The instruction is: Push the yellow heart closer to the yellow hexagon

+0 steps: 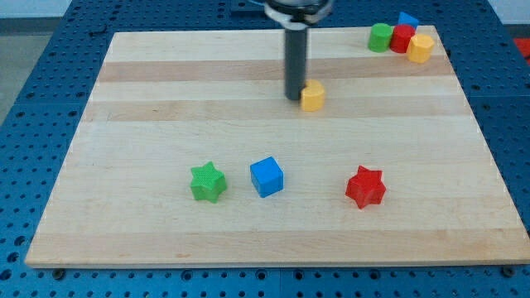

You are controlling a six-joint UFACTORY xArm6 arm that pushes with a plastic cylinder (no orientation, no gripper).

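Observation:
The yellow heart [313, 97] lies on the wooden board [166, 83], a little above its middle. My tip [294, 98] stands right at the heart's left side, touching or nearly touching it. The rod rises straight up from there to the view's top. The yellow hexagon [421, 48] sits at the board's top right corner, far to the right of and above the heart. It stands in a tight cluster with other blocks.
Next to the yellow hexagon are a red block [402, 38], a green block [380, 37] and a blue block [407, 20]. Lower on the board lie a green star [207, 182], a blue cube [267, 176] and a red star [365, 186].

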